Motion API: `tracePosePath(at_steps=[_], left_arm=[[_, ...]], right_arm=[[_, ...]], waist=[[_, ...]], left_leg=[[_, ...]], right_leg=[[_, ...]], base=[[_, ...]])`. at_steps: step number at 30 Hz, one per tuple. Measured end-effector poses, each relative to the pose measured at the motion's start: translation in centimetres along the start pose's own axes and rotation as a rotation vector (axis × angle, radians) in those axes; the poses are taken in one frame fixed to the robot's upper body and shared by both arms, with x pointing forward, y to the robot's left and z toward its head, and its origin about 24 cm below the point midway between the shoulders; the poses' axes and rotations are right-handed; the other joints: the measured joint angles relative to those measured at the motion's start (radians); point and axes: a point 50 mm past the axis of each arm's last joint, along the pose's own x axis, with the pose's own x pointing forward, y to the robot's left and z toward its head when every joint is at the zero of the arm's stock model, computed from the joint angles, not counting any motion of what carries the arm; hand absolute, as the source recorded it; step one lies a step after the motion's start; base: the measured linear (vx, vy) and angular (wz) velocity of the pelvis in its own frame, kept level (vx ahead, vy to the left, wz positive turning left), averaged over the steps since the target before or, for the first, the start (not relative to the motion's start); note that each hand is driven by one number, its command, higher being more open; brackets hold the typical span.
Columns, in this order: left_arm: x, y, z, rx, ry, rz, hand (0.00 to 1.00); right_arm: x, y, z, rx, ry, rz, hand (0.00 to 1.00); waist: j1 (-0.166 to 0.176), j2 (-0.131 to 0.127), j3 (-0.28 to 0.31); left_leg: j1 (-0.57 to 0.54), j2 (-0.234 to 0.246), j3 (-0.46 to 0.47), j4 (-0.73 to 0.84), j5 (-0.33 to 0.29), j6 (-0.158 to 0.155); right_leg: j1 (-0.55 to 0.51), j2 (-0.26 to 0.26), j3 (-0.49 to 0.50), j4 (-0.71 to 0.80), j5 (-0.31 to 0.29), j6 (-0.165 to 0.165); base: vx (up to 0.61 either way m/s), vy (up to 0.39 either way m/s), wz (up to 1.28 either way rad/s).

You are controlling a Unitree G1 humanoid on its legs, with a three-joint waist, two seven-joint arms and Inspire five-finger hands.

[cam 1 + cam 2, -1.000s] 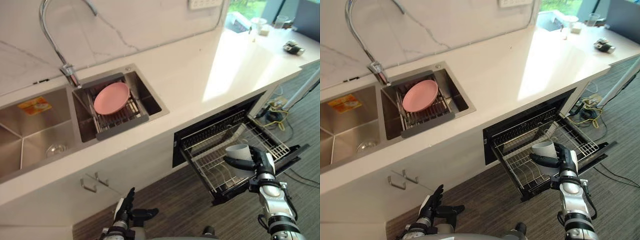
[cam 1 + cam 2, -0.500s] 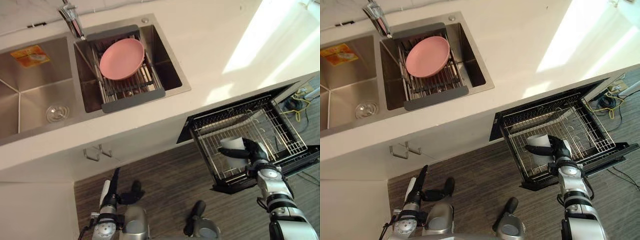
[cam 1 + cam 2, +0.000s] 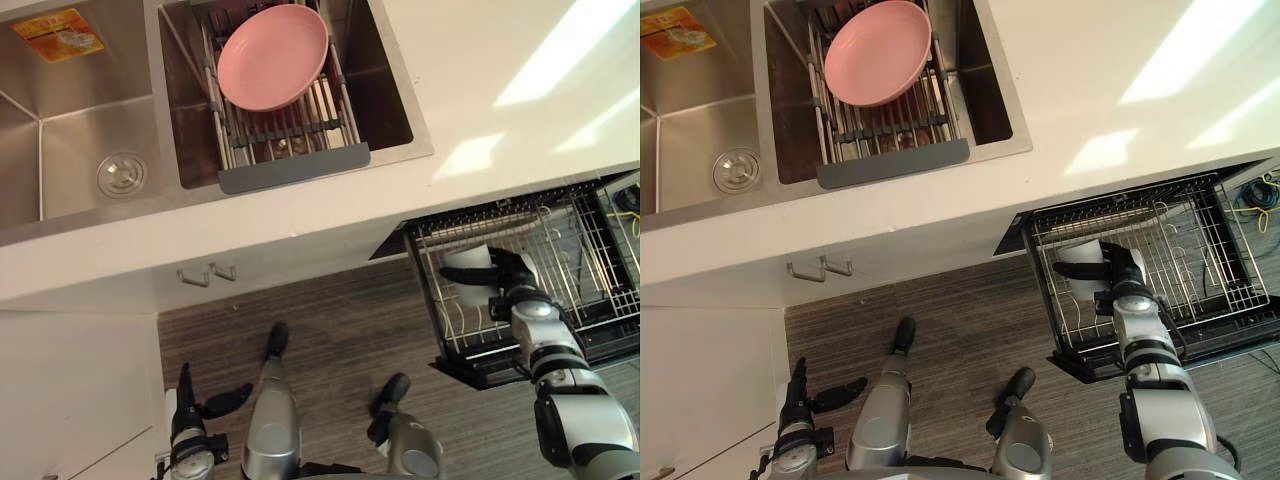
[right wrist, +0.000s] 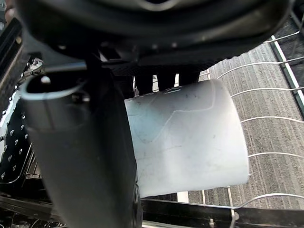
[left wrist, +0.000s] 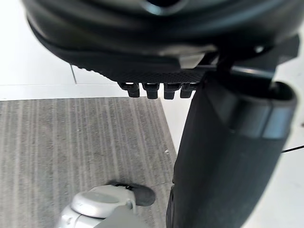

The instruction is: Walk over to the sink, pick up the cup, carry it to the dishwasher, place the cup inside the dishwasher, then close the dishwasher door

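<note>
A pale white cup point(image 4: 190, 133) lies on its side in my right hand point(image 3: 508, 285), thumb point(image 4: 80, 156) on one side and fingers curled round the other. The hand holds the cup point(image 3: 468, 276) over the front left part of the pulled-out wire rack point(image 3: 570, 245) of the dishwasher, with the rack's wires point(image 4: 266, 90) close beneath the cup. The dark open door point(image 3: 1240, 335) juts out below the rack. My left hand point(image 3: 186, 410) hangs low beside the white cabinet, fingers straight and thumb point(image 5: 223, 156) out, holding nothing.
Up on the white counter point(image 3: 500, 80), the steel sink point(image 3: 385, 110) holds a pink plate point(image 3: 272, 55) on a drying rack; a second basin point(image 3: 80, 130) lies to its left. A cabinet handle point(image 3: 207, 272) sticks out under the counter edge. Grey wood floor point(image 3: 330, 330) lies below.
The camera has tipped down and the whole picture has shifted. My right hand still holds the cup over the rack's front left, now a little lower and closer to the wires.
</note>
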Motion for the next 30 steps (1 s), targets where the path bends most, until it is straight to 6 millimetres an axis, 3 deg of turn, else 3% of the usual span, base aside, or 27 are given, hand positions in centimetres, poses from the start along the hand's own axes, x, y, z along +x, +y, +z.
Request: tracePosePath(at_steps=[2,3,7,9,18,25,28,30], left_arm=[[0.0,-0.3,0.0,-0.004,0.009,-0.008,1.0],[0.0,-0.4,-0.1,-0.004,0.016,-0.012,1.0],[-0.1,-0.5,-0.6,0.002,0.041,-0.026,1.0],[-0.1,-0.7,-0.6,0.001,0.044,-0.031,1.0],[0.5,-1.2,0.1,0.001,0.063,-0.057,1.0],[0.5,-0.8,-1.1,-0.064,0.161,-0.077,1.0],[0.4,0.0,-2.0,-0.064,0.213,-0.07,1.0],[0.1,1.0,-3.3,-0.032,0.276,-0.074,1.0]], right_arm=[[0.2,-0.5,0.3,-0.017,0.008,-0.002,0.0],[0.2,-0.7,0.5,-0.019,0.013,-0.003,1.0],[0.2,-0.7,-0.1,-0.007,0.081,0.059,1.0],[0.2,-0.7,-1.4,0.131,0.187,0.101,1.0],[0.0,-1.5,-3.1,0.334,0.241,0.012,1.0],[-0.3,-1.8,-1.8,0.462,0.023,-0.086,1.0],[-1.7,-0.6,-1.0,0.516,-0.149,-0.084,1.0],[-3.7,0.2,-1.1,0.583,-0.258,-0.093,1.0]], waist=[[0.014,-0.001,0.003],[0.017,-0.002,0.008],[0.018,-0.006,0.014],[0.021,-0.01,0.018],[0.044,-0.012,0.027],[0.039,-0.023,0.026],[0.008,-0.046,0.002],[-0.024,-0.069,-0.043]], left_leg=[[-0.01,0.0,0.009,0.0,0.001,0.002],[-0.012,0.0,0.01,0.001,0.002,0.002],[-0.022,0.001,-0.006,0.009,0.001,0.002],[-0.025,-0.001,-0.009,0.017,0.0,0.0],[-0.038,-0.001,-0.043,0.033,-0.001,0.001],[0.012,-0.001,-0.018,0.03,-0.011,-0.008],[0.052,-0.004,0.012,0.022,-0.027,-0.003],[0.075,-0.008,0.037,0.014,-0.047,0.002]], right_leg=[[-0.034,-0.009,0.018,0.037,-0.014,0.001],[-0.044,-0.014,0.022,0.055,-0.023,0.001],[-0.057,-0.016,0.022,0.076,-0.035,-0.001],[-0.054,-0.016,0.022,0.078,-0.038,-0.004],[-0.074,-0.031,0.019,0.167,-0.098,0.01],[-0.032,-0.021,0.053,0.136,-0.078,0.013],[-0.003,-0.021,0.073,0.107,-0.07,0.018],[-0.001,-0.028,0.094,0.11,-0.073,0.018]], base=[[-0.06,0.003,-0.13],[-0.04,-0.005,-0.09],[-0.04,-0.025,0.04],[-0.04,-0.034,0.03],[-0.08,-0.025,0.1],[-0.03,-0.026,-0.08],[0.03,-0.017,-0.25],[0.06,-0.012,-0.25]])
